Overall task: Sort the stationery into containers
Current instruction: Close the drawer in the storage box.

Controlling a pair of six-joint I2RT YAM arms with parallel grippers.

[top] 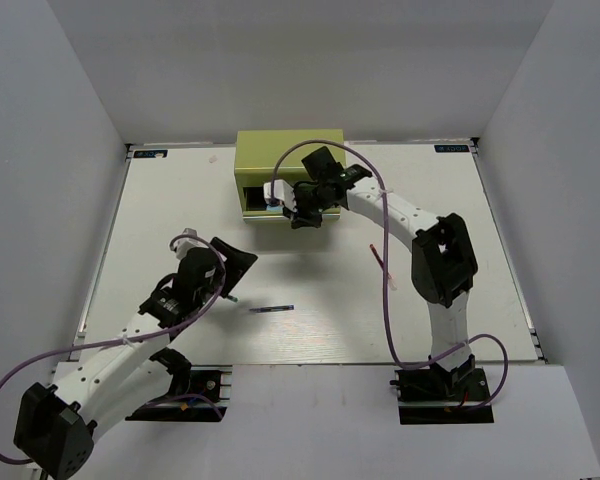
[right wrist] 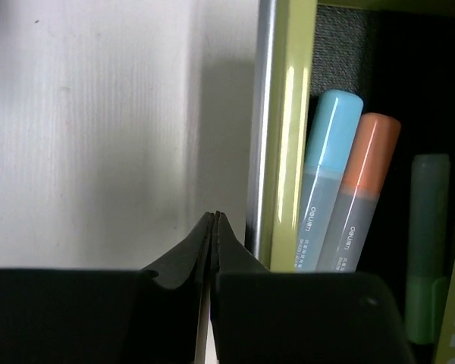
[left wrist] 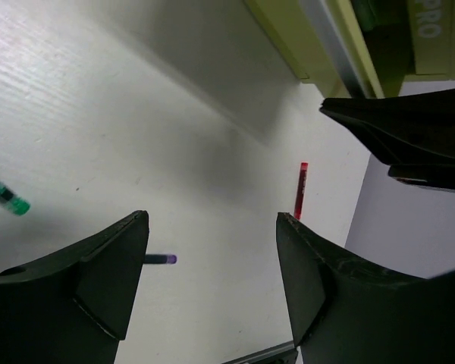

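The yellow-green chest [top: 288, 165] stands at the back middle with a drawer open. In the right wrist view the drawer [right wrist: 284, 136] holds the blue-capped [right wrist: 330, 167], orange-capped [right wrist: 366, 182] and green-capped [right wrist: 426, 243] markers. My right gripper [top: 302, 208] is shut and empty [right wrist: 214, 221], just left of the drawer's wall. My left gripper [top: 235, 276] is open and empty [left wrist: 212, 250] above the table. The dark pen [top: 271, 308] [left wrist: 162, 258], red pen [top: 384, 262] [left wrist: 300, 189] and green-tipped pen [left wrist: 7, 197] lie on the table. A black shape by the left gripper is the gripper's own finger.
White walls close in the table [top: 180, 200] on three sides. The right arm [top: 435, 250] reaches from the near right across to the chest, with its purple cable looping above the red pen. The left arm's base [top: 205, 387] is at the near left.
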